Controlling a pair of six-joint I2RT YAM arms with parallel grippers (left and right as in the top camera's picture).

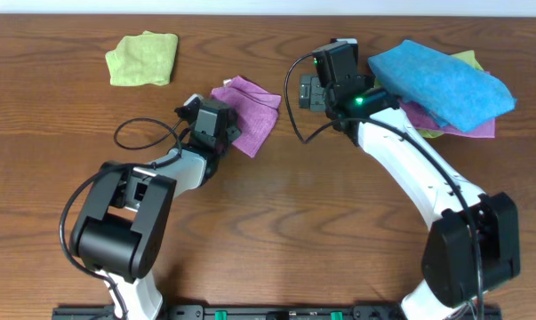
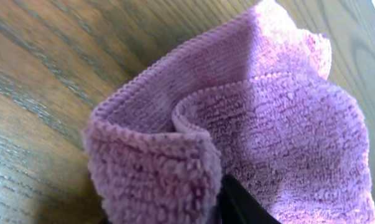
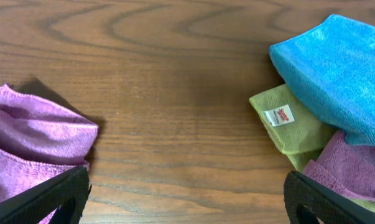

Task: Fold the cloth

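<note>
The magenta-purple cloth (image 1: 250, 111) lies folded over on the wooden table, left of centre. My left gripper (image 1: 223, 126) is at its near-left edge and is closing on a bunched fold of it. In the left wrist view the cloth (image 2: 268, 124) fills about half the frame, and a thick fold sits against one black finger of the gripper (image 2: 215, 208). My right gripper (image 1: 332, 73) is open and empty, over bare table to the right of the cloth. In the right wrist view its fingers (image 3: 187, 199) are spread wide, with the cloth's edge (image 3: 32, 134) at the left.
A light green cloth (image 1: 143, 58) lies at the back left. A pile at the back right holds a bright blue cloth (image 1: 441, 80) on top of a purple one (image 1: 468, 126) and a green one (image 3: 287, 127) with a white tag.
</note>
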